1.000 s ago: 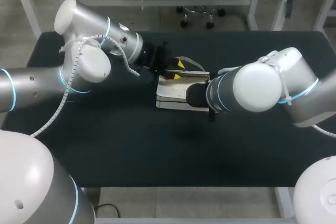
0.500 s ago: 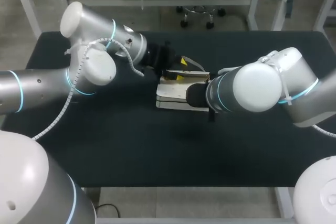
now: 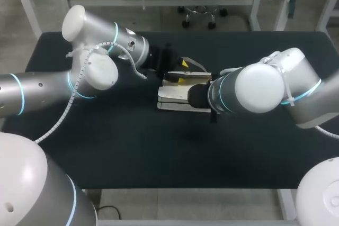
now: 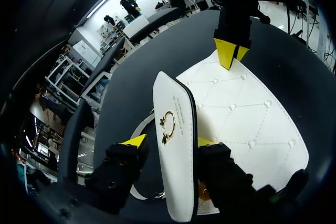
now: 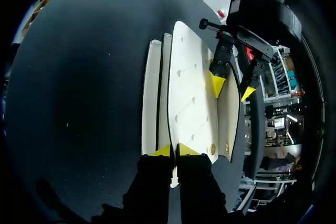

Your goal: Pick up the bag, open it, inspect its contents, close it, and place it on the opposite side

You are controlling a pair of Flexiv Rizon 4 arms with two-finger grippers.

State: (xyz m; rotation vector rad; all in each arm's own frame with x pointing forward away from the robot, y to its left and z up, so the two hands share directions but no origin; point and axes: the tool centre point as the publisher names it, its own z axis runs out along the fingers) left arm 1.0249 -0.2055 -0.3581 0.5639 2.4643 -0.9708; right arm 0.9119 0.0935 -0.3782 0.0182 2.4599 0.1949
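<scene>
Head camera overlooks the table [image 3: 159,152]; both wrist cameras closely share the bag [image 4: 247,124].

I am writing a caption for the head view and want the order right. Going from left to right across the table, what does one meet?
Left arm → bag → right arm.

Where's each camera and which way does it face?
Head: above and behind, looking down on the table; left arm and right arm show.
Left wrist: on left arm, looking along the left end effector at the bag.
Right wrist: on right arm, looking along the right end effector across the bag.
Shared: all views show the bag.
</scene>
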